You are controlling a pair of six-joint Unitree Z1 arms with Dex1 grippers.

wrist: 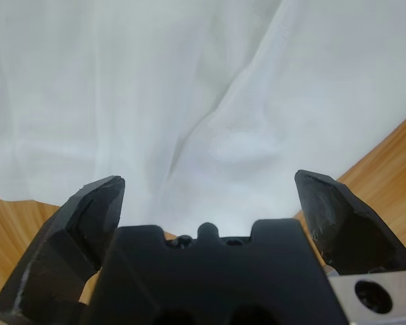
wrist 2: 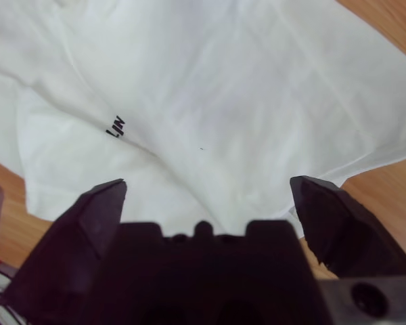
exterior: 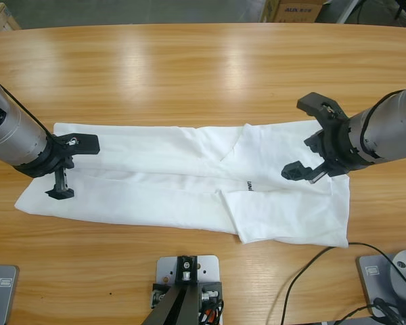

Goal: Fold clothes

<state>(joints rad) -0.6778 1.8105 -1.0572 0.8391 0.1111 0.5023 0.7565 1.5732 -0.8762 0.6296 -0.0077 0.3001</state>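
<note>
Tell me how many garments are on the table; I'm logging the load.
1: a white T-shirt lies lengthwise across the wooden table, between the open left pincer and open right pincer. Nothing seems hidden beneath.

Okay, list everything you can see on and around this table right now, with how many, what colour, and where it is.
T-shirt: one, white, lying flat and folded into a long band across the middle of the table; small dark lettering towards its right end.
Table: one, long, light brown wood, filling most of the high view.
Cardboard box: one, brown with blue print, past the table's far edge, top right.
Cable: one, black, curving over the table's near right part.
Left hand: one, black, jaws open, over the shirt's left end.
Right hand: one, black, jaws open, over the shirt's right end.
</note>
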